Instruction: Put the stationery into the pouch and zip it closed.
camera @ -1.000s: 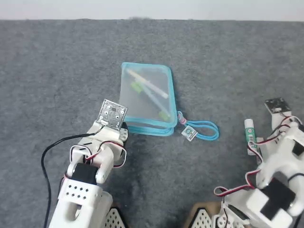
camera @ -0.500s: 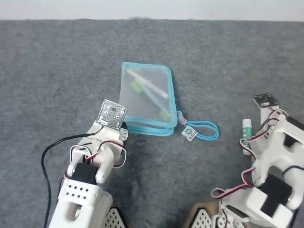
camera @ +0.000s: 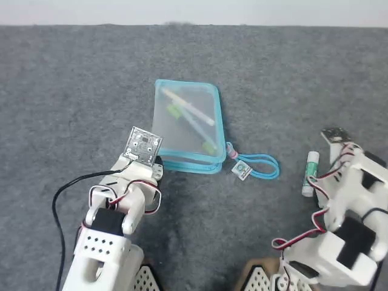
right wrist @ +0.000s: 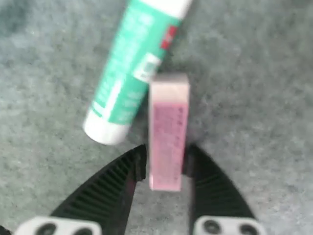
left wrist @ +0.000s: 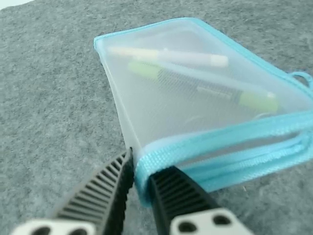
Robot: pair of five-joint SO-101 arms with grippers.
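Note:
A clear pouch [camera: 187,124] with teal zipper trim lies mid-table, and a white pen and green-capped pens [left wrist: 195,73] show through it. My left gripper [left wrist: 141,169] is shut on the pouch's near left corner [camera: 159,162], at the teal edge. To the right lies a green-and-white glue stick [camera: 310,173] [right wrist: 137,68], with a pink eraser [right wrist: 168,129] beside it on the carpet. My right gripper [right wrist: 165,156] has a finger against each side of the eraser's near end. In the high view the right arm [camera: 351,200] covers the eraser.
A teal strap loop [camera: 259,165] with a small white tag [camera: 241,170] trails from the zipper pull [camera: 229,151] toward the right. Grey carpet [camera: 73,91] covers the whole table. A black cable [camera: 60,206] loops beside the left arm.
The right arm has swung left and lowered beside the glue stick, which now lies slightly further left and more exposed. The left arm and pouch have not moved.

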